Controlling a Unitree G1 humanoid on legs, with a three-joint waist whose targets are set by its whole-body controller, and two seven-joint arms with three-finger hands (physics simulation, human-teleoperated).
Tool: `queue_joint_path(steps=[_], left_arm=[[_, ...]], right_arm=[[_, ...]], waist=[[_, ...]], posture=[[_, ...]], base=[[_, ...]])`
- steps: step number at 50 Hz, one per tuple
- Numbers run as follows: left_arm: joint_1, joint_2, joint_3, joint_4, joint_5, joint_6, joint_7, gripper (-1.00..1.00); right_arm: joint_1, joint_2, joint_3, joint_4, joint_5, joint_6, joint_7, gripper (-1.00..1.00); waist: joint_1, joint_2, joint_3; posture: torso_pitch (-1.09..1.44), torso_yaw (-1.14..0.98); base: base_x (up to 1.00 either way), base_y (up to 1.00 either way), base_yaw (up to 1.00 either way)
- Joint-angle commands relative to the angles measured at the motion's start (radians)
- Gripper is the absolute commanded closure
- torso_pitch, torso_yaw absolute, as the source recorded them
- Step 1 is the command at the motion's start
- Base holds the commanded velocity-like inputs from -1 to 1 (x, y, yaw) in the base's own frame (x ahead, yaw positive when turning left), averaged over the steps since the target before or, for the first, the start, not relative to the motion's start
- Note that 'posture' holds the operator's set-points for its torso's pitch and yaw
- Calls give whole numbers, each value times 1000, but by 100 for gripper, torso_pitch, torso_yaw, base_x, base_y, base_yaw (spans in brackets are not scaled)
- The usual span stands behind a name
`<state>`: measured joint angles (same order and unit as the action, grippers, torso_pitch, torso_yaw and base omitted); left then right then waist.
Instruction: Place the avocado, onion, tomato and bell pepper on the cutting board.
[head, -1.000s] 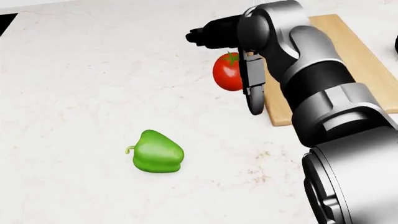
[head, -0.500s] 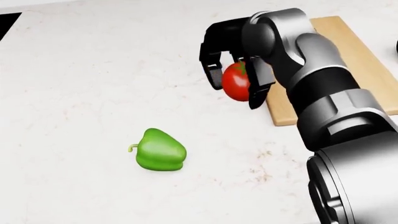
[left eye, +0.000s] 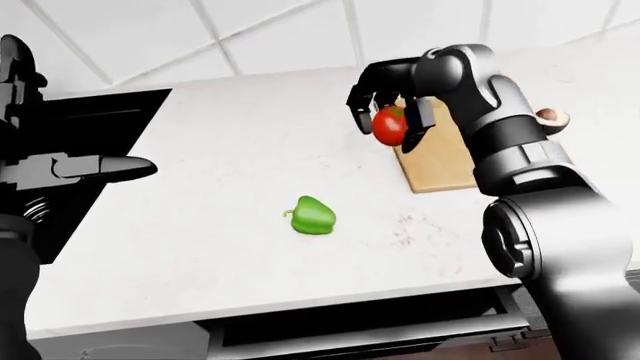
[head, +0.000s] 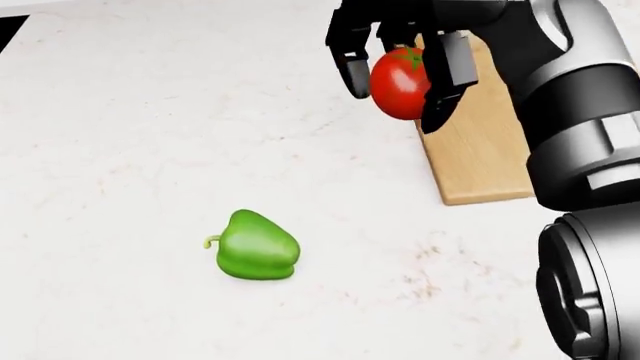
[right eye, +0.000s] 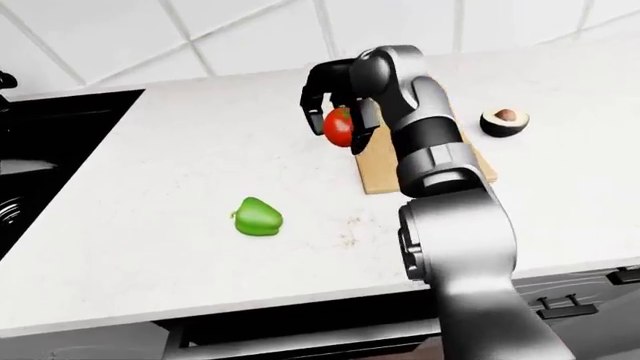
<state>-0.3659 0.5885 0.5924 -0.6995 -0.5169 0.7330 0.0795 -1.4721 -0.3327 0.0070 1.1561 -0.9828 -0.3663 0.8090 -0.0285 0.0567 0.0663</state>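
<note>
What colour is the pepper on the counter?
Green; the pepper shows best in the head view.

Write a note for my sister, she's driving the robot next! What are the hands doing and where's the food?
Right hand: shut on the tomato, lifted at the cutting board's left edge.
Left hand: open, empty, over the black stove, far left.
Green bell pepper: on the counter, left of the board.
Halved avocado: on the counter, right of the board.
Onion: not visible.
Done: nothing on the board.
Left: all four.
</note>
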Motion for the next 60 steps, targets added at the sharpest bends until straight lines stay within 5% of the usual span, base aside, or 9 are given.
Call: queue_joint_path(steps=[1, 10, 21, 26, 30, 36, 48, 60], left_arm=[[-22, 19, 16, -16, 4, -18, 1, -100], [-67, 27, -15, -2, -11, -13, -13, -100], [-164, 35, -111, 53, 57, -22, -49, -100], [-267, 90, -181, 152, 95, -15, -125, -100], [-342, 147, -276, 247, 201, -21, -269, -100], [-455, 127, -357, 329, 349, -20, -436, -100], [-673, 71, -461, 453, 624, -72, -751, -100], [-824, -59, -525, 555, 871, -206, -1018, -100]], right_arm=[[-48, -21, -14, -51, 37, -8, 8, 100], [-18, -101, -37, -120, 102, -34, 84, 100], [22, -155, -54, -147, 167, -102, 115, 100], [11, -190, -59, -146, 176, -112, 129, 100], [17, -206, -67, -166, 189, -108, 147, 100], [13, -260, -73, -171, 188, -130, 164, 100], [-18, -304, -72, -119, 148, -162, 146, 100], [-30, -336, -83, -121, 146, -162, 159, 100]], waist=[[-1, 2, -30], [-1, -4, -28], [-1, -9, -30], [1, -10, -30], [3, -14, -28], [6, -22, -31], [10, -43, -28], [22, -63, -24]], posture=[[0, 0], [0, 0], [0, 0], [0, 0], [0, 0], [0, 0], [0, 0], [0, 0]], base=[[0, 0, 0], [0, 0, 0], [0, 0, 0], [0, 0, 0], [0, 0, 0], [0, 0, 0], [0, 0, 0], [0, 0, 0]])
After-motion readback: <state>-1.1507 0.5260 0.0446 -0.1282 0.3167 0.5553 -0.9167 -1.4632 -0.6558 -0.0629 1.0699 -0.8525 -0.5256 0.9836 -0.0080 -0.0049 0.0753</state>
